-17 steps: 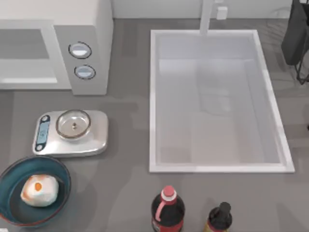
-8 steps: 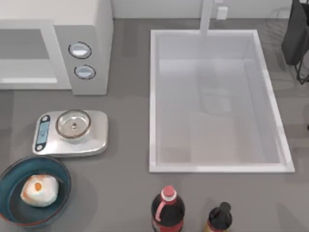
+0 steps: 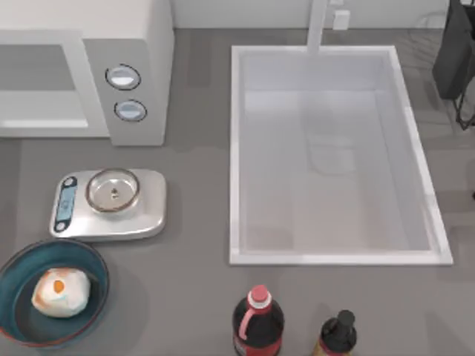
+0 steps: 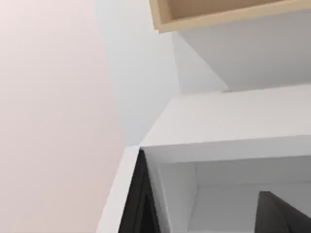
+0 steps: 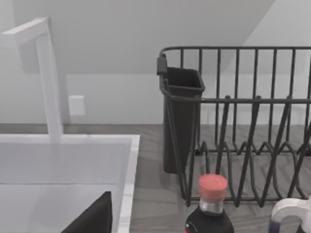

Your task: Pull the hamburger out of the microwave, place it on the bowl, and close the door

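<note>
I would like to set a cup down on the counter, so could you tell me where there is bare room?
The widest bare counter lies between the scale and the sink, running down toward the red-capped bottle. A narrower strip separates the microwave from the scale. The left front is crowded: the bowl with the hamburger sits just below the scale.

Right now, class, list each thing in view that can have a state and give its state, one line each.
hamburger: resting inside the bowl.
bowl: upright on the table, holding the hamburger.
door: open at the microwave's front.
steel dish: empty, sitting on the scale.
red-capped bottle: upright, capped.
dark bottle: upright, capped.
sink: empty.
</note>
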